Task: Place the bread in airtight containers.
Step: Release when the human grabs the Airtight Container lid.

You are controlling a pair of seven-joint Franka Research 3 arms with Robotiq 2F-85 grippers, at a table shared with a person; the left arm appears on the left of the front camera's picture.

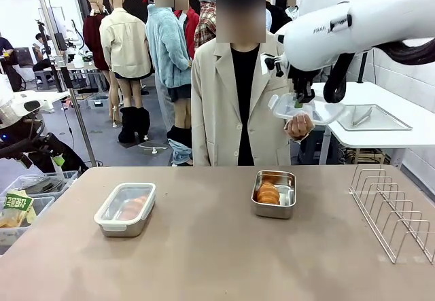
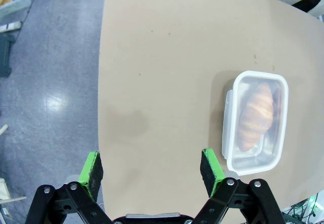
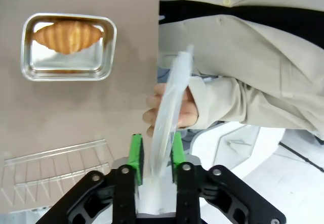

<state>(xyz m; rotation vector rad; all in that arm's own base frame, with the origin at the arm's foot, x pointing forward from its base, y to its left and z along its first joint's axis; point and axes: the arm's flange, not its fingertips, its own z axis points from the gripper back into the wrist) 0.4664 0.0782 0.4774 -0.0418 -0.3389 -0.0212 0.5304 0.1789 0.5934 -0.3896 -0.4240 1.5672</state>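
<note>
1. Wide apart, the jaws of the left gripper (image 2: 154,171) hang over bare table (image 1: 204,246), holding nothing.
2. Toward the left of the table stands a lidded container (image 1: 125,209) with bread (image 2: 255,115) inside.
3. Right of centre, the open container (image 1: 274,193) holds a second roll (image 1: 268,193).
4. Above it, the right gripper (image 3: 156,153) has narrow jaws flanking a clear lid (image 3: 169,110), which the person's hand (image 1: 298,126) also grips.
5. At far right sits a wire rack (image 1: 394,209).
</note>
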